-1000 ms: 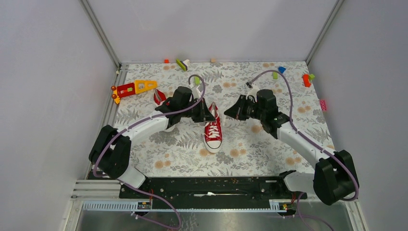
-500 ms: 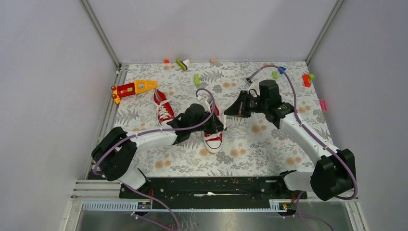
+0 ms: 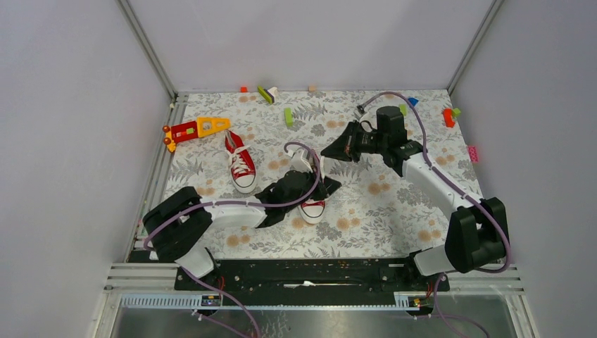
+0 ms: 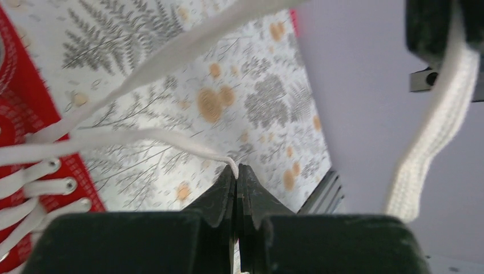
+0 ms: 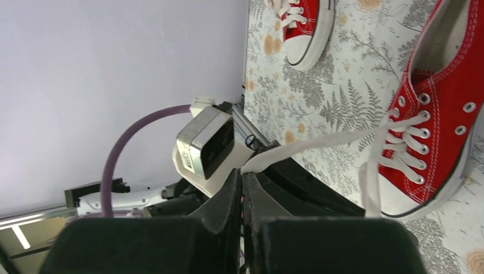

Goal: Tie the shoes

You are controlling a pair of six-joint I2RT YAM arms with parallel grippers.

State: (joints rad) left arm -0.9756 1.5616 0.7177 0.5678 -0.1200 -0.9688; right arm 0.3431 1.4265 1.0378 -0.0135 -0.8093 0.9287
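Two red canvas shoes with white laces lie on the leaf-patterned mat. One shoe (image 3: 241, 163) lies free at the left. The other shoe (image 3: 310, 205) sits in the middle, its back half hidden under my left arm. My left gripper (image 3: 334, 184) is raised beside this shoe, shut on the tip of one white lace (image 4: 142, 137); the pinched tip shows at the left gripper (image 4: 236, 169). My right gripper (image 3: 325, 152) hovers beyond the shoe, shut on the other lace (image 5: 319, 144), which runs taut from the right gripper (image 5: 242, 171) to the shoe (image 5: 439, 114).
A red-and-yellow toy piece (image 3: 197, 128) lies at the far left. A green block (image 3: 288, 116) and small blocks (image 3: 266, 93) sit near the back wall. Red and green blocks (image 3: 448, 116) and a pink one (image 3: 472, 153) lie at the right edge. Grey walls enclose three sides.
My left gripper has swung toward the near side and right across the middle shoe, drawing its lace along and uncovering the left shoe. My right gripper has shifted slightly farther and left.
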